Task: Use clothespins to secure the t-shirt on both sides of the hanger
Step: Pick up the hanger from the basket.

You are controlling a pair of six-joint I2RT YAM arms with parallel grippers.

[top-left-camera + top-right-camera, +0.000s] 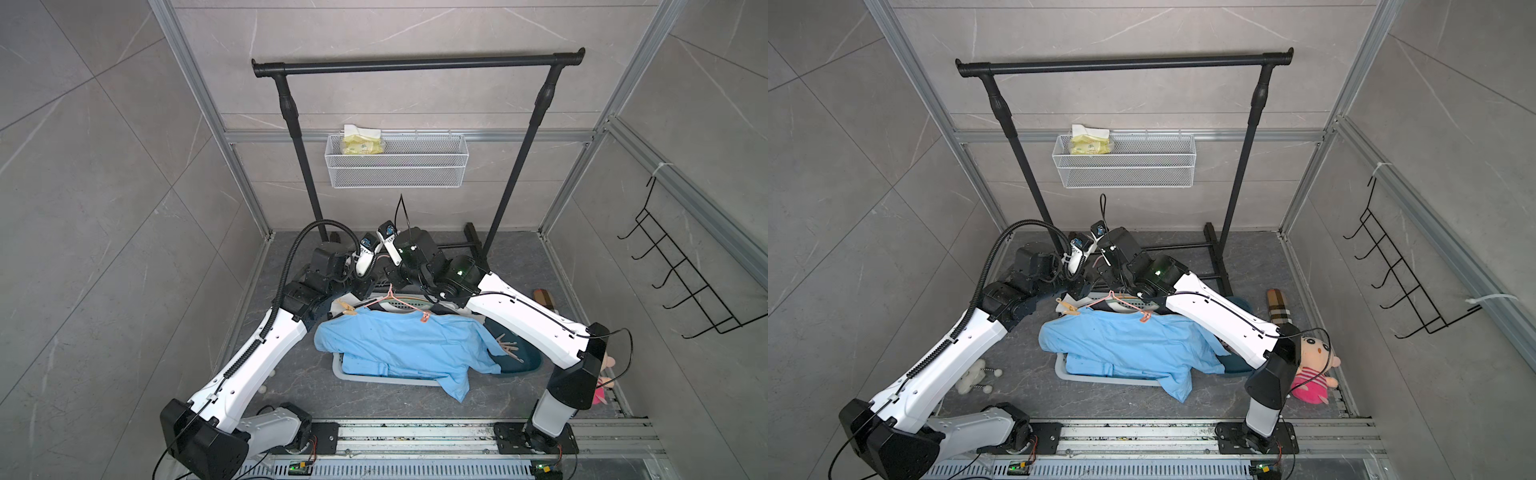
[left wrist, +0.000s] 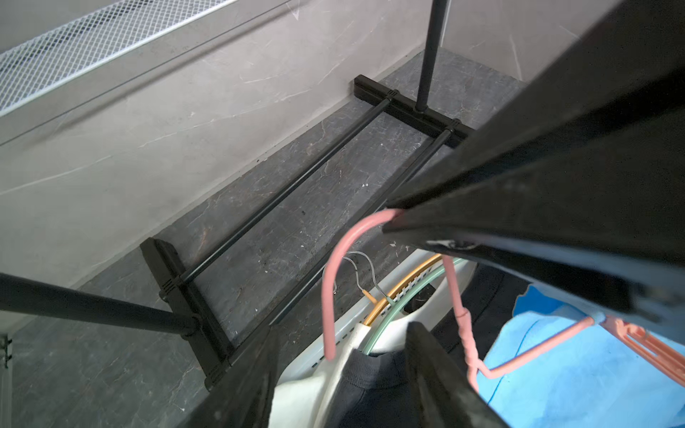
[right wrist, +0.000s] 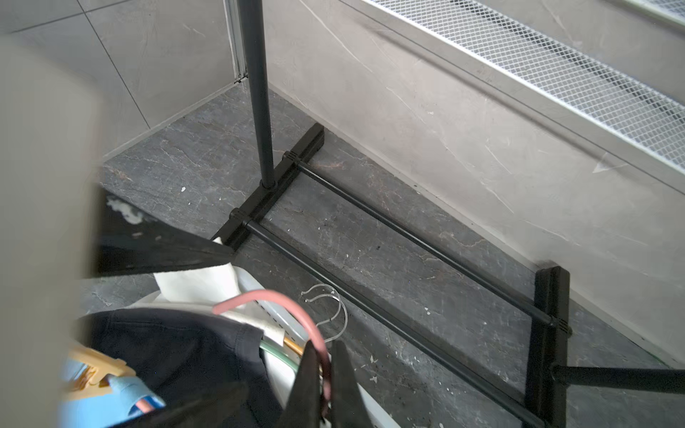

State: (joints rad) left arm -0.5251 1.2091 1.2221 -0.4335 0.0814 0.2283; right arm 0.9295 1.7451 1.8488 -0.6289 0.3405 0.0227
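Your pink hanger (image 1: 405,302) is lying with its long axis running across the cell, roughly along the bar of the rack (image 1: 415,65), with its hook pointing toward the back wall. The blue t-shirt (image 1: 399,345) on it is draping over the basket (image 1: 345,374), hem toward the arm bases. A tan clothespin (image 1: 347,308) is sitting on its left shoulder and a pink clothespin (image 1: 424,317) on its right.

A top view is showing you spare clothespins (image 1: 509,345) heaped in a dark bowl (image 1: 528,365). Both wrist views are showing the right gripper (image 3: 324,344) pinching the hook. The left wrist view is showing the left gripper (image 2: 343,329) closing, the hook's tip between its fingers; you cannot tell whether they touch it.

Both arms are reaching forward, converging over the basket's far edge, wrists bent down.
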